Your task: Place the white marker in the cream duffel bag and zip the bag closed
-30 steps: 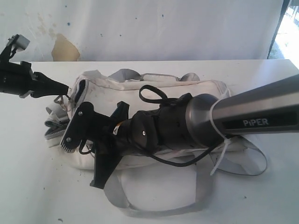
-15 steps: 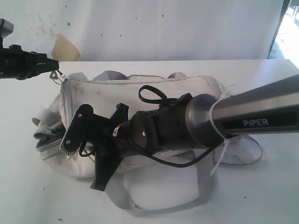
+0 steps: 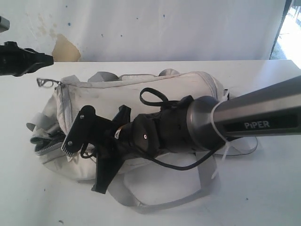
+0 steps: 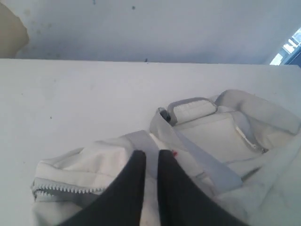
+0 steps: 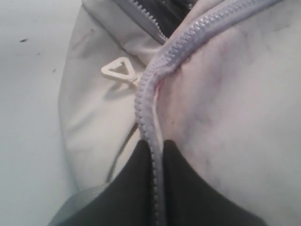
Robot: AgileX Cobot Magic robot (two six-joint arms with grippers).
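The cream duffel bag point(image 3: 164, 89) lies on its side on the white table, its zipper gaping at the left end point(image 3: 44, 141). The white marker is out of view. My right gripper point(image 5: 157, 146) is shut on the grey zipper tape point(image 5: 146, 94) along the bag's edge; in the exterior view it sits at the bag's front left point(image 3: 70, 143). My left gripper point(image 4: 151, 155) hovers above the bag point(image 4: 211, 136), its fingers a narrow gap apart with nothing between them. It hangs up and left point(image 3: 49, 59) of the metal zipper pull point(image 3: 47, 82), which is free of it.
Grey webbing straps loop over the table in front of the bag point(image 3: 155, 202) and at its right point(image 3: 244, 146). My right arm point(image 3: 254, 115) crosses over the bag's middle. A white triangular ring point(image 5: 120, 70) hangs on the bag's side. A wall stands behind the table.
The left gripper pulled the bag's end leftward by the zipper pull, then let go and rose. The bag shifted left and stretched out. The right gripper kept its hold.
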